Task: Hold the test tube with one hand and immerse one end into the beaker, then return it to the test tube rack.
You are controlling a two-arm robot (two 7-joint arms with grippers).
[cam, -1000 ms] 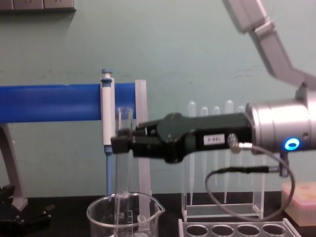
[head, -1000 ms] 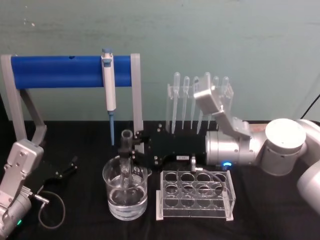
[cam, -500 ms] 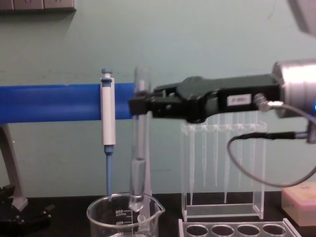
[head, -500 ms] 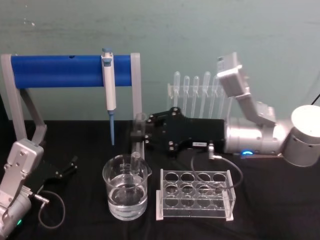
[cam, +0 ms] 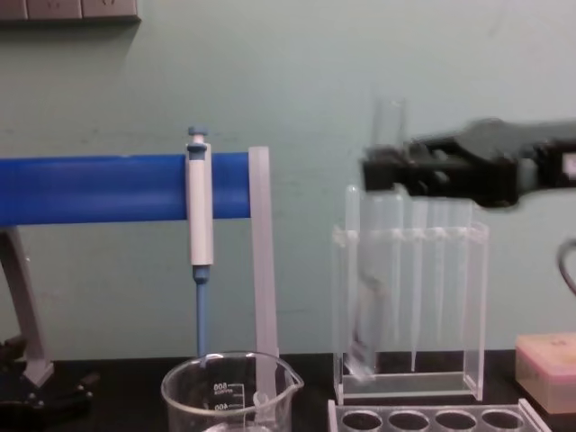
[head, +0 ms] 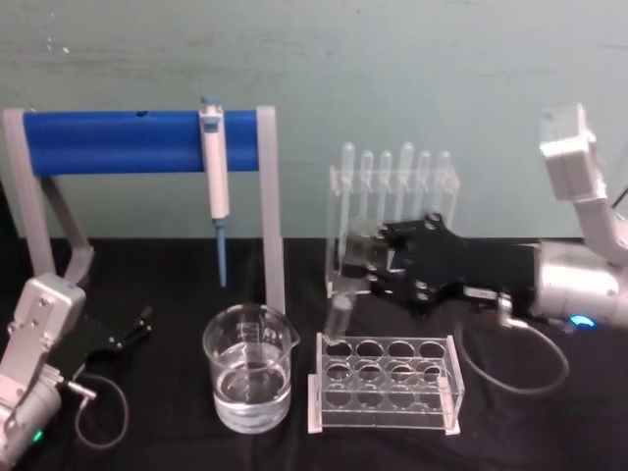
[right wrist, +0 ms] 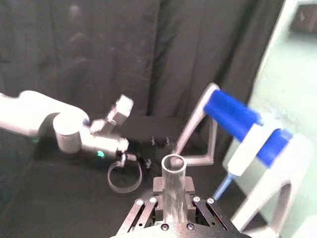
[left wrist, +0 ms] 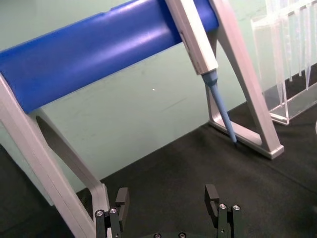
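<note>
Over table [head: 549,427], right tool [head: 359,260] grips test tube [right wrist: 174,191] (clear of beaker [head: 248,378]).

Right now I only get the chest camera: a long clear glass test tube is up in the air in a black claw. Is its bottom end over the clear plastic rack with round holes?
Observer: On the head camera, the right gripper holds the test tube leaning, with its lower end just above the rack at the rear left corner, in no hole.
Operator: Is there anything in the wide glass beaker?
Observer: Yes, the beaker is partly filled with clear liquid.
Operator: And the other arm?
Observer: The left gripper sits low on the robot's left, fingers open, holding nothing.
</note>
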